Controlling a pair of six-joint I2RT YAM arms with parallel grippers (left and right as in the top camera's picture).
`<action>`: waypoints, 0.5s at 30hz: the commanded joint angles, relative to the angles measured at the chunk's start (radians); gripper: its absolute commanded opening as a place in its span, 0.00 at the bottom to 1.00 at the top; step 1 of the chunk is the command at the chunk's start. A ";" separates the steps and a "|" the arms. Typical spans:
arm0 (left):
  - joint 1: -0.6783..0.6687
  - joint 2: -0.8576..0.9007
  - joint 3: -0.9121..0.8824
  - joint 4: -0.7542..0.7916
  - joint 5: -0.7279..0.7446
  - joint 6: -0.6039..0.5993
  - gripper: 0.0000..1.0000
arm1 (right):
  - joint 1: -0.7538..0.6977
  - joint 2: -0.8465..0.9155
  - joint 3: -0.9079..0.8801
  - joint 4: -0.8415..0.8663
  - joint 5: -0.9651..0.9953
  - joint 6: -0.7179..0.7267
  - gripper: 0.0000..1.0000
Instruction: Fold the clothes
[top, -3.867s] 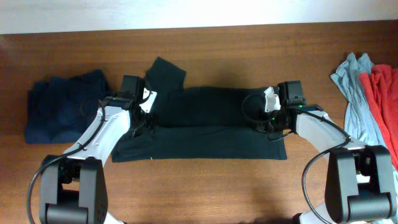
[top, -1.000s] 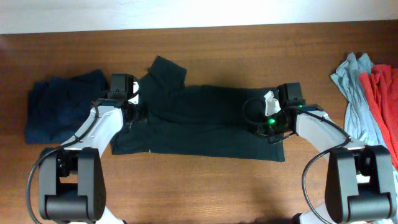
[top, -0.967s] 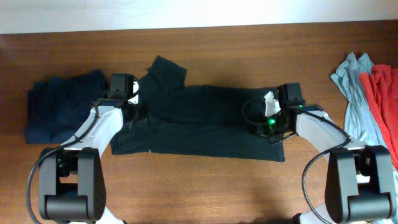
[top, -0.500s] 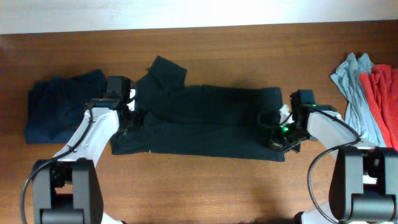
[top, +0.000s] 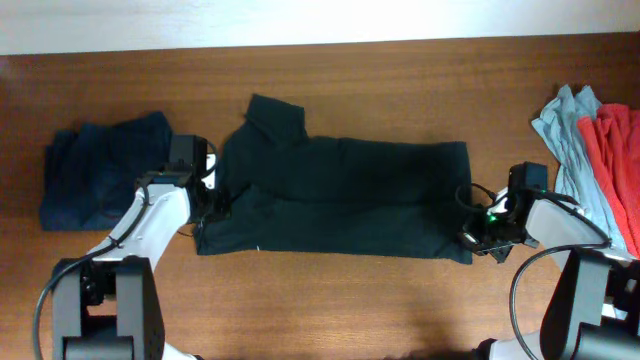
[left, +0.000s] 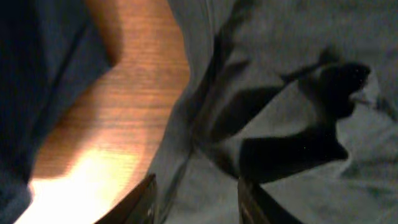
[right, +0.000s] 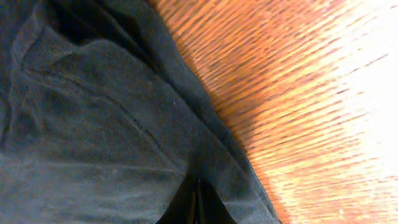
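Black T-shirt: your black T-shirt (top: 340, 195) lies flat across the middle of the tabletop (top: 400, 80), its long side running left to right. It looks as if a lengthwise fold is already in it. One sleeve (top: 272, 115) pokes out toward the far edge at the left end.
Why it lies so: it is stretched out between your two arms, which I judge is to draw the cloth smooth before the next fold. A few creases show near the left end.
Right claw: your right claw (top: 472, 232) sits at the shirt's near right corner. In its wrist view the tips are pressed together right at the hem, and they seem to have a pinch of the black cloth.
Left claw: your left claw (top: 207, 200) is at the shirt's left edge, where cloth meets bare wood. In its wrist view the fingertips (left: 144, 198) stand apart with cloth lying between them, and nothing is squeezed.
Navy garment: a navy garment (top: 95, 180) lies in a rough heap beyond your left arm, near the shirt but apart from it.
Waiting pile: a grey-blue garment (top: 562, 140) and a red garment (top: 612, 160) lie crumpled and touching each other at the right edge, well apart from the shirt and out of your way.
Containers: none in view. Every garment rests directly on the wood.
Your next move, as I judge it: you need a firm hold at both ends before lifting, or the left end will sag and crease.
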 joint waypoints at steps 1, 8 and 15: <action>-0.002 -0.017 -0.071 0.106 0.089 0.002 0.41 | -0.028 0.063 -0.065 -0.004 0.255 0.013 0.04; -0.039 -0.016 -0.090 0.299 0.126 0.002 0.41 | -0.028 0.063 -0.065 0.003 0.256 0.013 0.04; -0.036 -0.017 0.006 0.457 0.127 -0.013 0.40 | -0.028 0.063 -0.065 0.003 0.256 0.012 0.04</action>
